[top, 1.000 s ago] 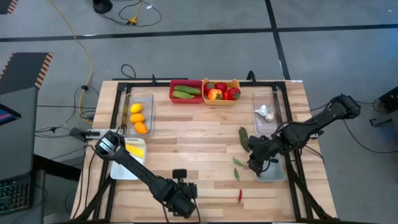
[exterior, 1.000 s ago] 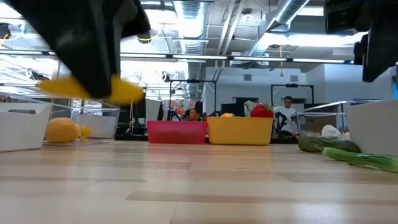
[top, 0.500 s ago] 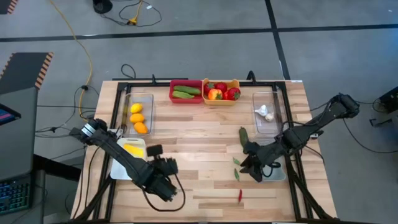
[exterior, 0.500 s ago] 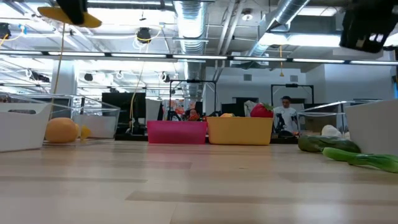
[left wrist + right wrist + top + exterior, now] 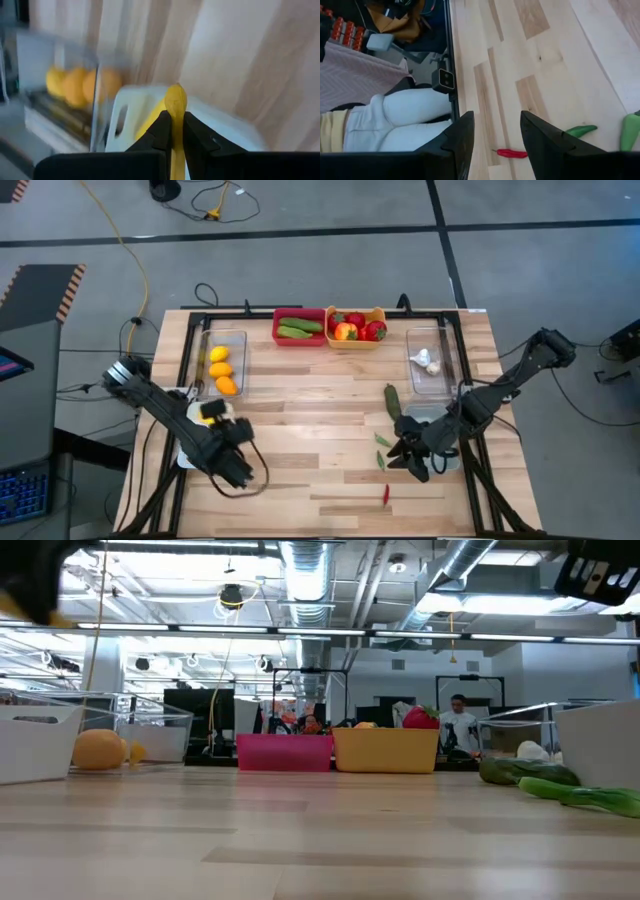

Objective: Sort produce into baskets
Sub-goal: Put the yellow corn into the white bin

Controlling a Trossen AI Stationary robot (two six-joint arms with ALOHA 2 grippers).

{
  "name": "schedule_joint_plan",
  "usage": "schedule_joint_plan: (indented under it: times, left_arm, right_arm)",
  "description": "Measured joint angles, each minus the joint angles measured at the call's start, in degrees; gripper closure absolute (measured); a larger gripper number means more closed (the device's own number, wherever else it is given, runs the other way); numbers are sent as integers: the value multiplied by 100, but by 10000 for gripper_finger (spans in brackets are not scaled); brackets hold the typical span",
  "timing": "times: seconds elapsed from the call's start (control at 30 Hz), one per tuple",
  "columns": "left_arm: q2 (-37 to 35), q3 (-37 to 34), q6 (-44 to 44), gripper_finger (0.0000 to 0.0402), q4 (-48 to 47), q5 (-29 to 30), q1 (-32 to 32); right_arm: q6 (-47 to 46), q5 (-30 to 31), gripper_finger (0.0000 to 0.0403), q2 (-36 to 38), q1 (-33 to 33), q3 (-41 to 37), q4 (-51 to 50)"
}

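Observation:
My left gripper (image 5: 216,420) is shut on a long yellow produce piece (image 5: 175,98) above the left white tray (image 5: 192,450). It shows at the top left of the low view (image 5: 25,585). My right gripper (image 5: 402,456) is open and empty, high over the table beside the right pale tray (image 5: 446,460). Below it lie two green chilies (image 5: 381,440) (image 5: 381,462) and a red chili (image 5: 512,153). The red bin (image 5: 299,327) holds green cucumbers. The orange-yellow bin (image 5: 356,327) holds red pieces. My left gripper pinches the yellow piece between its two fingers (image 5: 159,131). The piece runs along the fingers, and its rounded end (image 5: 175,107) sticks out past the fingertips. It is lifted clear, over the white tray's edge (image 5: 131,102).
A clear tub (image 5: 222,365) with yellow and orange fruits stands at the left, and a clear tub (image 5: 428,362) with white garlic at the right. A dark green piece (image 5: 392,400) lies on the table. A person (image 5: 395,125) stands past the table's near edge.
My left gripper has carried the yellow piece up and from the near middle of the table toward the left and far side, to above the left white tray. My right gripper has moved a little toward the near edge and the green chilies.

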State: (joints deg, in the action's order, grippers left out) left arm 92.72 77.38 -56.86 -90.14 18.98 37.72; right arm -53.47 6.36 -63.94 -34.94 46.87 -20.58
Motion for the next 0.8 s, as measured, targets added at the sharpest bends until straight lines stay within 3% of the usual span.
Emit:
schedule_joint_plan:
  times: [0.23, 0.4, 0.6, 0.8]
  left_arm:
    - [-1148, -1677, -1408, 385, 754, -569, 21]
    - [-1515, -2485, -1985, 379, 1243, -1130, 23]
    - [-1490, -2988, -2249, 323, 1286, -1852, 21]
    - [-1486, -3101, -1996, 262, 1509, -1823, 21]
  right_arm:
    - [-2, 136, 216, -2, 4, 0, 18]
    - [-2, 451, 216, -12, 6, 0, 126]
    - [2, 460, 216, -15, 9, 0, 641]
    - [104, 890, 216, -15, 9, 0, 737]
